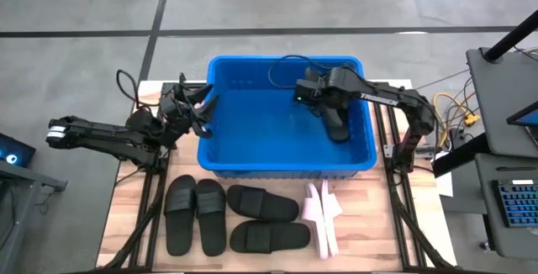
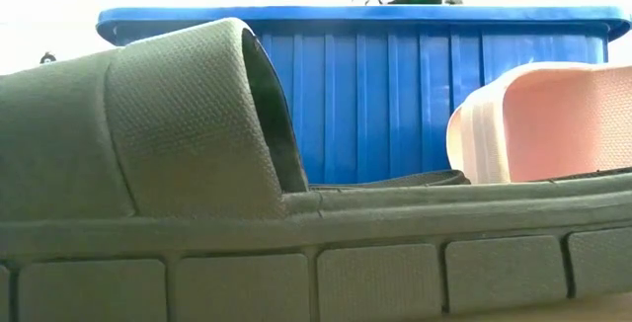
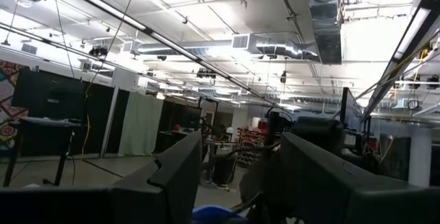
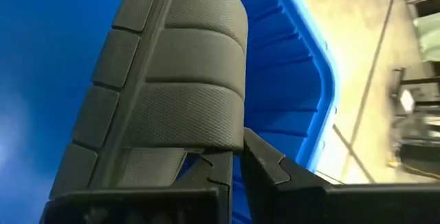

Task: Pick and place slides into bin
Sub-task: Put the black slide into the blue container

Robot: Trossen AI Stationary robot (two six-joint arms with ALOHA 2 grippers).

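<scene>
The right gripper (image 4: 237, 159) is clamped on a black slide (image 1: 334, 121), which hangs lengthwise over the right half of the blue bin (image 1: 220, 158); left gripper (image 1: 200, 106) waits spread at its left rim

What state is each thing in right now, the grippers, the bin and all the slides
Right gripper: over the bin, shut on a black slide.
Held black slide: hanging inside the bin, not yet released.
Left gripper: at the bin's left rim, open, holding nothing.
Bin: upright, open-topped.
Four black slides: lying on the table in front of the bin.
Pink pair: on edge, on the table.
</scene>
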